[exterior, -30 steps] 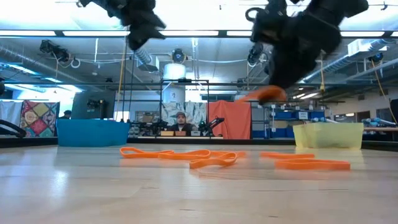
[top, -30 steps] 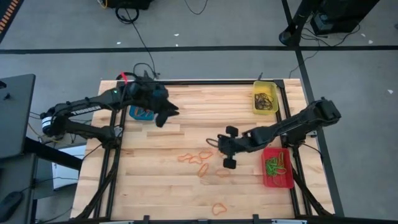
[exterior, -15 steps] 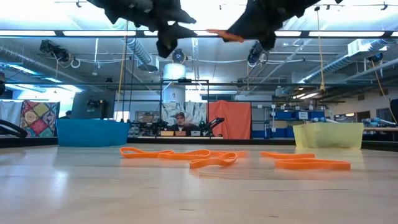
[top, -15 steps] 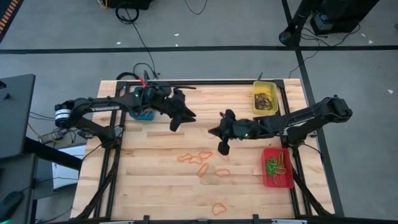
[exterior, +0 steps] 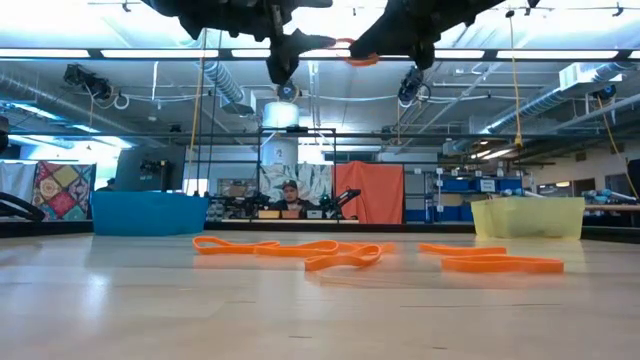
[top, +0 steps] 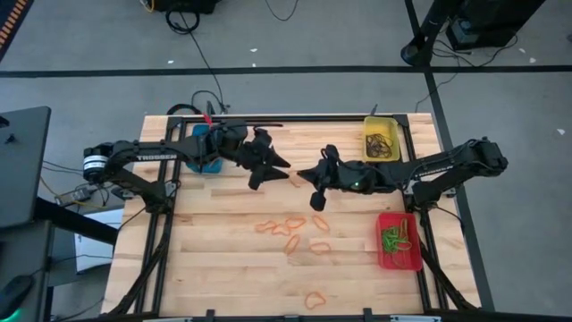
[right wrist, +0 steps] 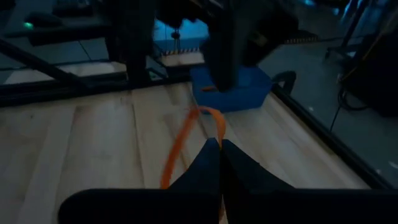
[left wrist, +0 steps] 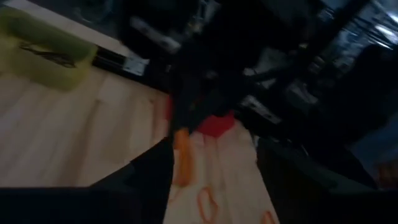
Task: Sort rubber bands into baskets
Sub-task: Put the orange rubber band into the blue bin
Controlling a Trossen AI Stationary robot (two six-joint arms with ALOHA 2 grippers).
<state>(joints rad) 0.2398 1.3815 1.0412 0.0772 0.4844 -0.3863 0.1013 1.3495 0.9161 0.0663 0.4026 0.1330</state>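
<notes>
Rubber band (right wrist: pixel 186 140), orange, hangs pinched in the clenched right gripper (top: pixel 304 173) above mid-table. Left gripper (top: pixel 281 164), fingers spread, faces it just beside. For a clean handover, the left should close fully before the right releases, then head to the far-left blue basket (top: pixel 202 161).

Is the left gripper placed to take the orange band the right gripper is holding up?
Probably yes. The left gripper is open and faces the right gripper in mid-air above the table. The orange band hangs from the right's shut fingers.
</notes>
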